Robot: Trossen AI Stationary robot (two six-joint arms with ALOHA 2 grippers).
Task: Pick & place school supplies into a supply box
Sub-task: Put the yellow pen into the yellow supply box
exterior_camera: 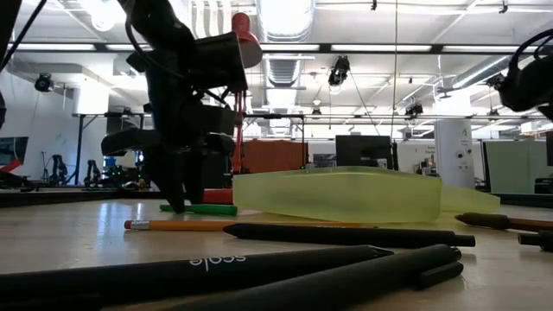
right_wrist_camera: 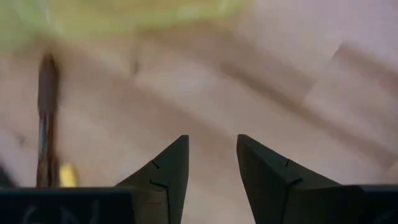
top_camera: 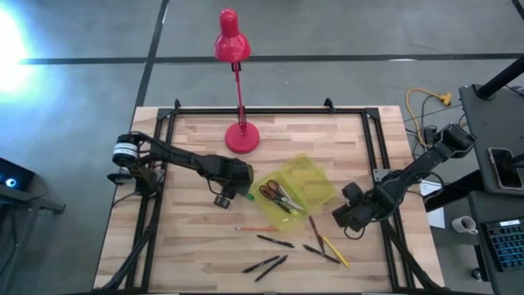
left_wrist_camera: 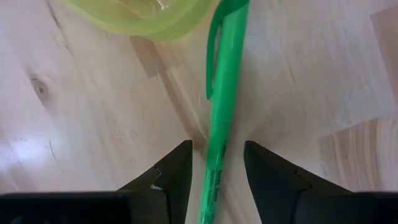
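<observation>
A green marker (left_wrist_camera: 219, 93) lies flat on the wooden table, one end next to the rim of the translucent yellow-green supply box (top_camera: 299, 190). My left gripper (left_wrist_camera: 217, 146) points down, open, with one finger on each side of the marker's barrel and a gap on both sides; in the low view its fingertips (exterior_camera: 177, 200) are down near the tabletop. Red-handled scissors (top_camera: 278, 195) lie inside the box. My right gripper (top_camera: 345, 217) hangs open to the right of the box, with nothing between its fingers (right_wrist_camera: 168, 168).
Near the front edge lie an orange pencil (top_camera: 255, 228), several black pens (top_camera: 274, 241), a yellow pencil (top_camera: 334, 250) and a brown pencil (top_camera: 313, 225). A red desk lamp (top_camera: 242, 138) stands at the back, behind the box. Black frame rails (top_camera: 160, 147) run along the table's sides.
</observation>
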